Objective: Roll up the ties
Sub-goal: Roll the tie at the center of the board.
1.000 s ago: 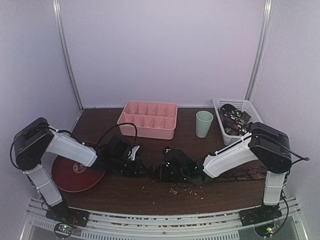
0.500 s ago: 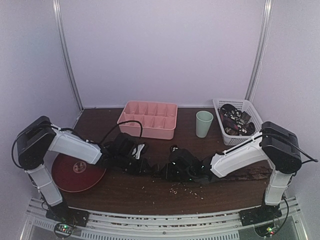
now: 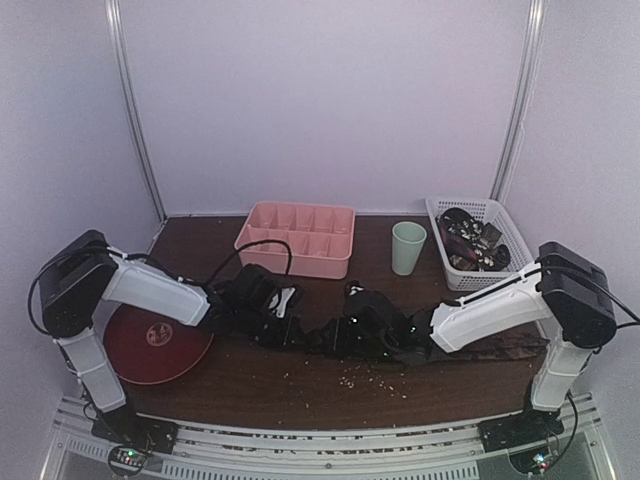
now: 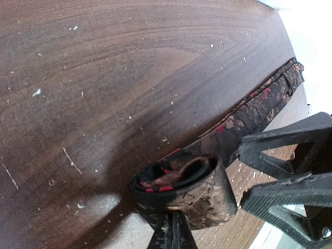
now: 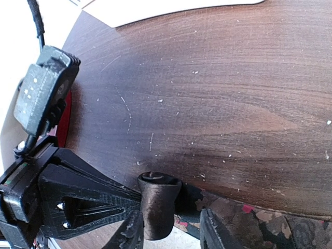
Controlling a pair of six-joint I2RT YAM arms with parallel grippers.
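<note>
Pincers meet low over the middle of the table (image 3: 300, 390), tip to tip. The left pincer (image 4: 173, 220) is clamped tight on a tie (image 4: 259, 104), its two fingers pressed together on the near rim of the rolled coil (image 4: 181, 189). This coil is dark brown with red flecks and rests on the wood right at those fingertips.

The right pincer (image 5: 168, 228) faces it from the other side with its jaws parted. The coil stands between them, one finger just beside it and the other a little clear. From the coil, the unrolled length of the tie lies flat and runs away beneath the right pincer, along under that arm.

Beyond both pincers, on the far side, sit a pink divided tray (image 3: 296, 240), a green cup (image 3: 408, 247) and a white basket (image 3: 500, 215) holding more ties (image 3: 465, 240). A red plate (image 3: 150, 345) lies out past the left pincer, under that arm.
</note>
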